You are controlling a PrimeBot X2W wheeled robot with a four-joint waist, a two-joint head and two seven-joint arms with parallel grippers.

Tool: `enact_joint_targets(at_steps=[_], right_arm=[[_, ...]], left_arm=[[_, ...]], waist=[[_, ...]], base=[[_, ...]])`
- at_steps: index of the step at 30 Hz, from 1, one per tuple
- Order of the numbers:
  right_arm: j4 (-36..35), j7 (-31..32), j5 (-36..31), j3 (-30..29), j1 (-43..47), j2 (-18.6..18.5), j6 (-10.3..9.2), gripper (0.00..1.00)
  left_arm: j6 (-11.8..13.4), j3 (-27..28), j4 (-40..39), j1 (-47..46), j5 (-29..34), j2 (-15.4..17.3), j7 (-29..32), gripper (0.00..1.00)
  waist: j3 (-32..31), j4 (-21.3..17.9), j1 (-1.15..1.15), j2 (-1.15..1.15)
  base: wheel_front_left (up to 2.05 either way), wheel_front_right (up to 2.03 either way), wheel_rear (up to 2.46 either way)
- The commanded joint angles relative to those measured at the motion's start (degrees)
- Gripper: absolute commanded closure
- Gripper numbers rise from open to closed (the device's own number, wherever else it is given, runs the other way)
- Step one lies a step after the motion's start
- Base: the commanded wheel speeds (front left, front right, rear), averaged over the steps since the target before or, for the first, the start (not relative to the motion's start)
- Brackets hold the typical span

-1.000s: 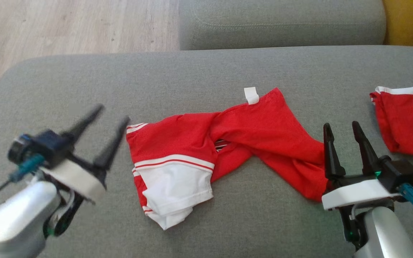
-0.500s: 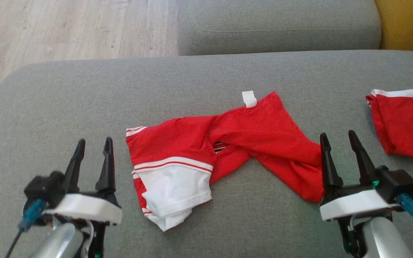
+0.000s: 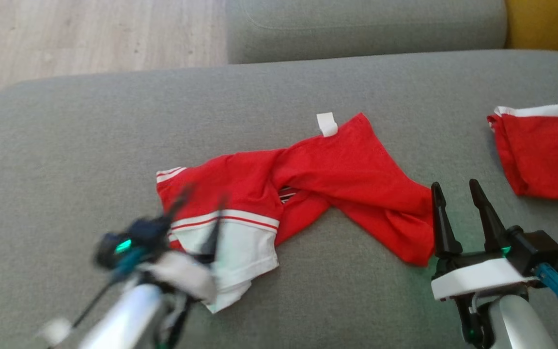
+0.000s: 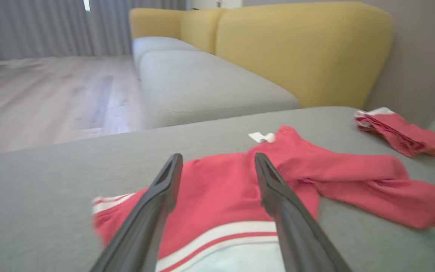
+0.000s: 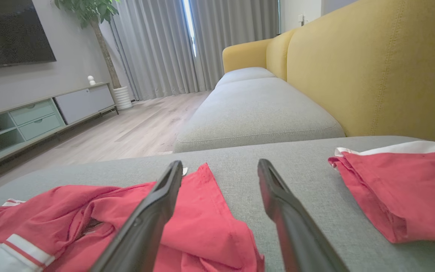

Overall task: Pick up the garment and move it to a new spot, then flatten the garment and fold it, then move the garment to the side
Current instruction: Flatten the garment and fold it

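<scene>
A red garment (image 3: 337, 174) with white panels and stripes lies crumpled across the middle of the grey sofa seat (image 3: 90, 135), a small white tag at its far edge. My left gripper (image 3: 201, 206) is blurred, open, and hangs over the garment's white left end; the left wrist view has the garment (image 4: 221, 189) between and under the fingers. My right gripper (image 3: 456, 194) stands open just right of the garment's right end, holding nothing. In the right wrist view the garment (image 5: 202, 226) lies under the left finger.
A second red piece with a white edge (image 3: 545, 155) lies folded at the seat's right side (image 5: 398, 185). Another grey seat cushion (image 3: 366, 24) sits beyond, with a yellow backrest (image 5: 372, 68) on the right. Wood floor (image 3: 90, 34) lies beyond the left edge.
My left gripper has swung right, from beside the garment's left edge to over its white end. The right gripper has hardly moved. The camera shifted slightly.
</scene>
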Motion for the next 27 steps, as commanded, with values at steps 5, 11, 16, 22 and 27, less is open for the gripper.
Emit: enact_joint_targets(at_steps=[5,11,16,22,27], right_arm=[[-1.3,-0.6,-0.1,1.5,-3.4,-0.2,-0.04,0.0],[-1.2,-0.6,0.2,1.7,-4.3,-0.2,-0.04,0.0],[-1.0,-0.6,0.5,1.3,-4.6,-0.2,-0.04,0.0],[-0.9,-0.6,0.6,1.1,-4.8,-0.2,-0.04,0.0],[-0.8,-0.6,0.7,0.9,-4.8,-0.2,-0.04,0.0]], left_arm=[[-1.5,-5.7,2.2,-8.1,4.1,-4.4,7.1,0.0],[1.1,-10.0,8.0,-11.3,8.5,-6.4,12.9,0.0],[3.3,-10.1,11.6,-12.6,9.7,-6.4,13.8,0.0],[3.4,-10.1,13.5,-13.2,9.5,-6.4,13.6,0.0],[3.2,-10.4,14.8,-13.6,9.4,-6.5,13.5,1.0]], waist=[[2.0,-1.9,0.0,0.0],[3.6,-3.6,0.0,0.0],[4.4,-4.7,0.0,0.0],[4.8,-5.5,0.0,0.0],[4.7,-5.7,0.0,0.0]], base=[[0.0,0.0,0.0],[0.0,0.0,0.0],[0.0,0.0,0.0],[0.0,0.0,0.0],[0.0,0.0,0.0]])
